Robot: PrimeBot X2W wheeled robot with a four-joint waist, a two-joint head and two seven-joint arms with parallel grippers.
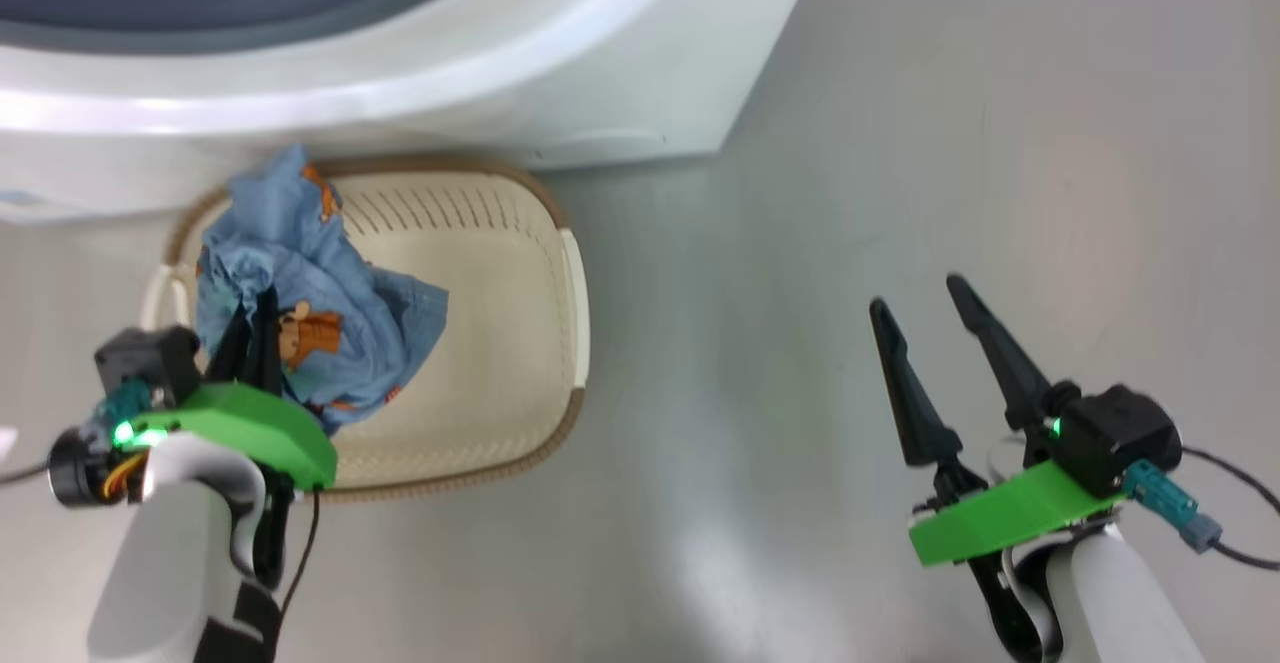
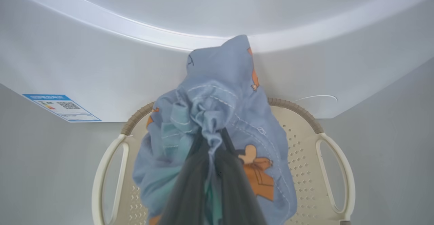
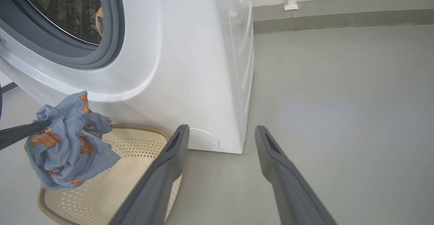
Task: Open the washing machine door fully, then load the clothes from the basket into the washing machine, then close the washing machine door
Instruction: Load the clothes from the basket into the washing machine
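My left gripper (image 1: 255,311) is shut on the clothes (image 1: 310,293), a bunched light blue cloth with orange-brown figures. The cloth hangs above the left half of the basket (image 1: 520,273). In the left wrist view the dark fingers (image 2: 203,181) pinch the clothes (image 2: 223,99) in front of the washing machine (image 2: 217,11), above the basket (image 2: 295,108). The right wrist view shows the clothes (image 3: 67,143) lifted over the basket (image 3: 135,157), below the washing machine (image 3: 190,65) opening. My right gripper (image 1: 916,293) stands open over bare floor to the right. The washing machine door is out of view.
The washing machine (image 1: 560,53) front stands just behind the basket, its grey gasket (image 3: 108,45) and steel drum (image 3: 57,4) exposed; something orange (image 3: 99,18) shows inside. A blue label (image 2: 61,107) sits low on its front. Grey floor (image 1: 900,143) spreads to the right, up to a wall base (image 3: 339,11).
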